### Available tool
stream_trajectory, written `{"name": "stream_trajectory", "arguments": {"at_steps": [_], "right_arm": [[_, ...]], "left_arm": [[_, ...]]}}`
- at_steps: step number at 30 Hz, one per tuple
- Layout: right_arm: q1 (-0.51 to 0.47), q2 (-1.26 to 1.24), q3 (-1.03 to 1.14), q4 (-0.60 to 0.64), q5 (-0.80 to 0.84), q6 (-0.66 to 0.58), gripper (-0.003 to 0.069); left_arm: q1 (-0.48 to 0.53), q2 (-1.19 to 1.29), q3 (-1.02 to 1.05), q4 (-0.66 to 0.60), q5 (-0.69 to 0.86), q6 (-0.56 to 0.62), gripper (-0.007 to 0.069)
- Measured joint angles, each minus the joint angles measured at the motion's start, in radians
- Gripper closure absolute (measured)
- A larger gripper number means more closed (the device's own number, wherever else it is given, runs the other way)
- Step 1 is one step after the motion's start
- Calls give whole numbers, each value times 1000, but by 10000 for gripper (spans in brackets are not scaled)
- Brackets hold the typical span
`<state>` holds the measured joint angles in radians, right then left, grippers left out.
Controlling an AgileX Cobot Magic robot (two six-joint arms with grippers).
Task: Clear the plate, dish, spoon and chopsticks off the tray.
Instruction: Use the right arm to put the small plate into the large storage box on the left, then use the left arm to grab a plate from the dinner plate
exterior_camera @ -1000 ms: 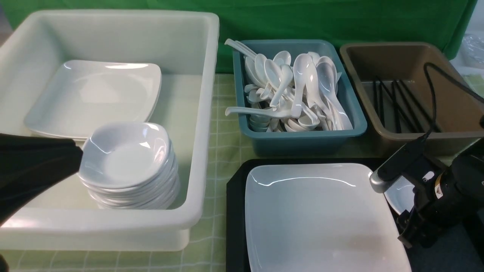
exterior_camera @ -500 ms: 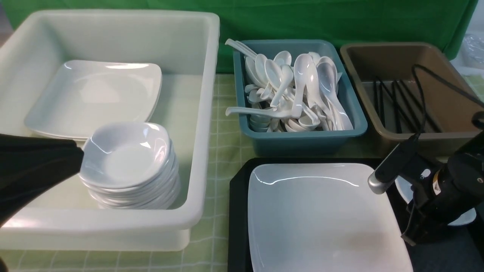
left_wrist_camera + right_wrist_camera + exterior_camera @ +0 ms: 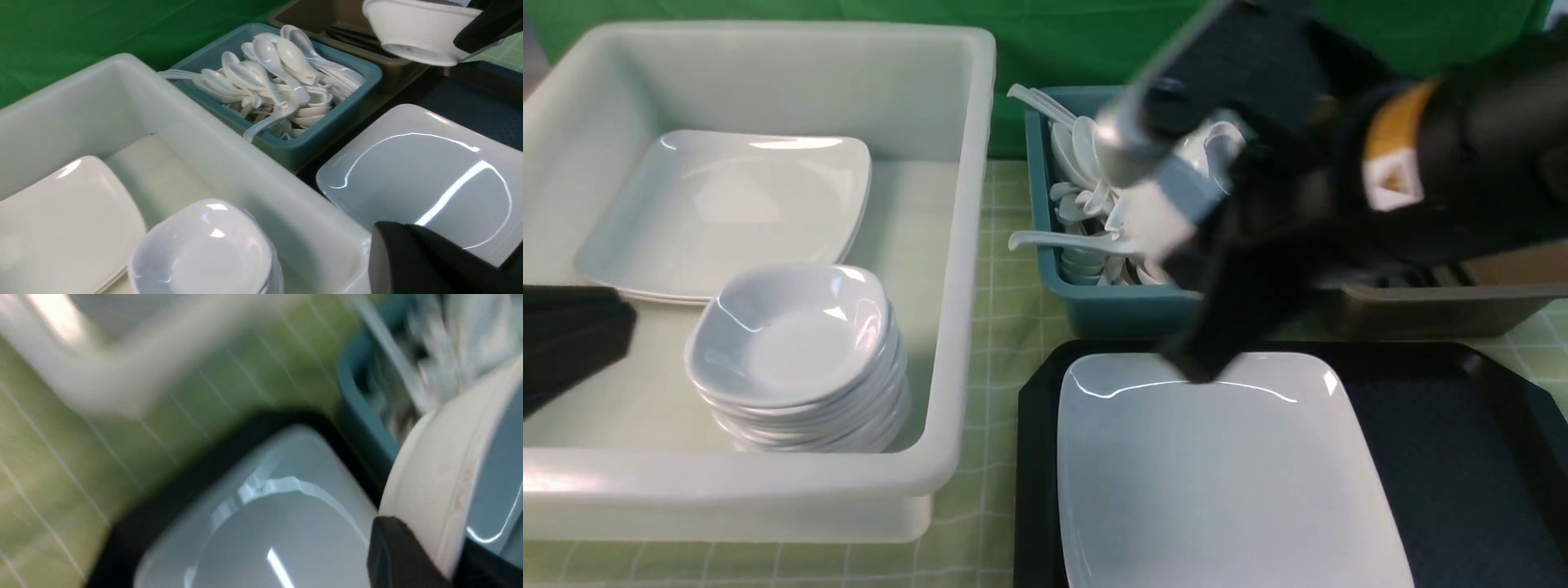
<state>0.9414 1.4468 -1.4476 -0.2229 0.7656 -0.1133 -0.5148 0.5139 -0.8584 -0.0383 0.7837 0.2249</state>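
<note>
My right gripper [image 3: 445, 559] is shut on the rim of a small white dish [image 3: 441, 477] and holds it tilted in the air. In the left wrist view the dish [image 3: 416, 30] hangs above the brown bin. The right arm [image 3: 1258, 229] looms over the teal bin and the plate's far edge. The large white square plate [image 3: 1225, 474] lies on the left part of the black tray [image 3: 1437, 441]; the rest of the tray is bare. My left gripper [image 3: 572, 343] is shut and empty at the white tub's near left. Spoons [image 3: 278, 69] and chopsticks [image 3: 351, 36] show only in the bins.
A white tub [image 3: 964, 245] on the left holds a stack of small dishes [image 3: 792, 351] and square plates [image 3: 727, 212]. Behind the tray stand the teal bin [image 3: 1094, 310] and the brown bin [image 3: 1437, 314]. A green checked cloth [image 3: 1005, 310] covers the table.
My right gripper shut on the dish at the tray's right side, lifted it and swung up and left over the bins. The left gripper drew back slightly to the left.
</note>
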Motion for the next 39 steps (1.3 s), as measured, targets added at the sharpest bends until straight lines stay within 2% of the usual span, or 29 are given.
{"name": "stream_trajectory", "arguments": {"at_steps": [3, 5, 14, 16, 19, 20, 21, 22, 23, 24, 26, 27, 29, 31, 32, 36, 37, 38, 39], "right_arm": [[107, 170, -152, 11, -119, -77, 596], [133, 278, -244, 15, -140, -117, 596], [149, 653, -561, -11, -82, -212, 572], [149, 678, -575, -45, -67, -217, 512], [149, 682, -580, -67, -37, -215, 386], [149, 679, -582, -71, -21, -208, 312], [149, 678, -583, -71, -18, -208, 301], [149, 664, -584, -72, 22, -198, 217], [149, 662, -585, -72, 22, -196, 217], [153, 645, -591, -74, 90, -184, 167], [160, 620, -598, -79, 169, -160, 146], [168, 575, -603, -80, 293, -133, 147], [169, 540, -601, -78, 361, -117, 167], [168, 444, -559, -86, 401, -104, 279], [168, 444, -559, -87, 401, -104, 291], [165, 254, -376, -89, 401, -14, 563], [165, 197, -294, -89, 401, 16, 597], [165, 172, -279, -89, 401, 23, 602], [165, 65, -158, -89, 401, 88, 624]], "left_arm": [[0, -103, 0, 97, 63, -73, 615], [0, -163, 0, 136, 109, -104, 615], [0, -305, -1, 134, 248, -140, 615], [0, -307, -1, 128, 251, -143, 615], [0, -307, -1, 124, 250, -144, 615], [0, -307, -1, 118, 243, -144, 615], [0, -307, -1, 118, 241, -146, 615], [0, -307, 0, 112, 213, -147, 615], [0, -307, 0, 111, 208, -147, 615], [0, -308, 6, 106, 181, -147, 615], [0, -309, 18, 95, 155, -147, 615], [-1, -301, 41, 78, 141, -147, 615], [-1, -287, 52, 69, 138, -143, 615], [-2, -217, 68, 26, 134, -75, 615], [-2, -202, 69, 21, 133, -56, 615], [-7, -5, 70, -155, 107, 206, 615], [-13, 35, 70, -189, 106, 241, 615], [-16, 45, 70, -203, 104, 250, 615], [-44, 136, 70, -245, 97, 318, 614]]}}
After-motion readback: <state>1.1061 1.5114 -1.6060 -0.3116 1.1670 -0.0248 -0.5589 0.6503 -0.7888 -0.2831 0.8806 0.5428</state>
